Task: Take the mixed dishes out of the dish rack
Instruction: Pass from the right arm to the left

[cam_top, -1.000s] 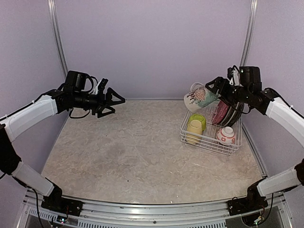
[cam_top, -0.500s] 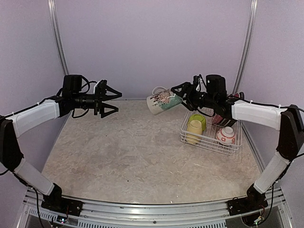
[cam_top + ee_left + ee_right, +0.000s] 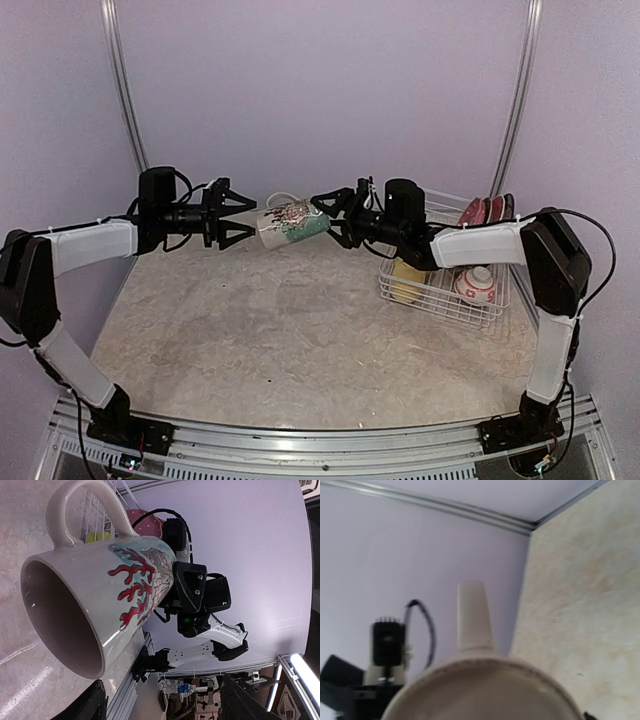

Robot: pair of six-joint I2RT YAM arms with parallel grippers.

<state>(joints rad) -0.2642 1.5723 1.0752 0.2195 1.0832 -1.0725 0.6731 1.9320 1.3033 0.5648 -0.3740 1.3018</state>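
**Mid-air handover.** The right gripper (image 3: 325, 217) is clamped on the base end of the cream mug (image 3: 290, 222). It holds the mug level above the table, at 9 o'clock from the dish rack (image 3: 432, 300). The mouth faces 9 o'clock, presumably so the left gripper (image 3: 252, 221) can take the rim. The left jaws stand spread at that rim, not closed on it.
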